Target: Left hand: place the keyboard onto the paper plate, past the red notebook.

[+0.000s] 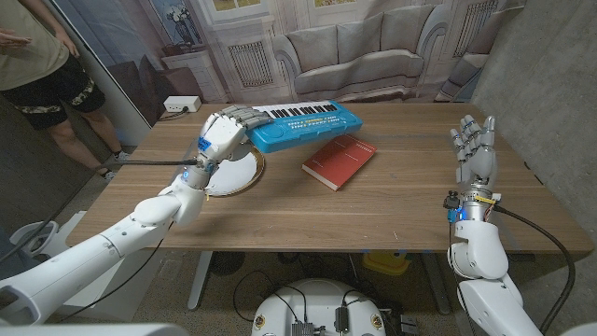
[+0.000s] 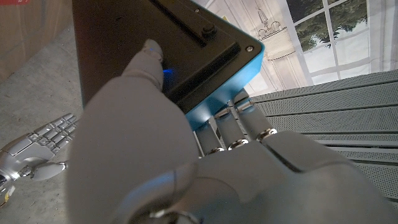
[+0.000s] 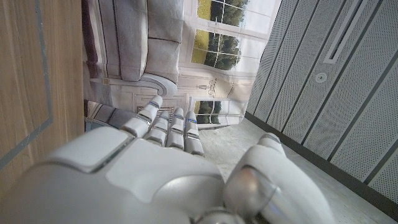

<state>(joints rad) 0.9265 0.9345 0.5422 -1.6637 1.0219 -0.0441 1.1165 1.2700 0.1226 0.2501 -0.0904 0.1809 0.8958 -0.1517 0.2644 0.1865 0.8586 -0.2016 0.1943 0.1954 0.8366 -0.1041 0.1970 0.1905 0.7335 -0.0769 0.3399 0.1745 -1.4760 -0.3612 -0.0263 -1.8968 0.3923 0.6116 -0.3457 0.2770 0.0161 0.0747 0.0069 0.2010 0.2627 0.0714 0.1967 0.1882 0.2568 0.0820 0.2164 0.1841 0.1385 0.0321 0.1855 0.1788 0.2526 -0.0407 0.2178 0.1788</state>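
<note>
A blue toy keyboard (image 1: 306,124) with white and black keys is held by its left end in my left hand (image 1: 222,136), tilted, above the far rim of the white paper plate (image 1: 239,176). In the left wrist view the keyboard's dark underside (image 2: 143,43) fills the space beyond my fingers (image 2: 239,127), which wrap its blue edge. A red notebook (image 1: 339,160) lies on the table to the right of the plate, just in front of the keyboard. My right hand (image 1: 475,149) is held nearly level at the table's right side, fingers apart, holding nothing.
The wooden table (image 1: 392,205) has bare room between the notebook and my right hand. A person (image 1: 42,65) stands beyond the table's far left corner. A printed backdrop of a sofa hangs behind the table.
</note>
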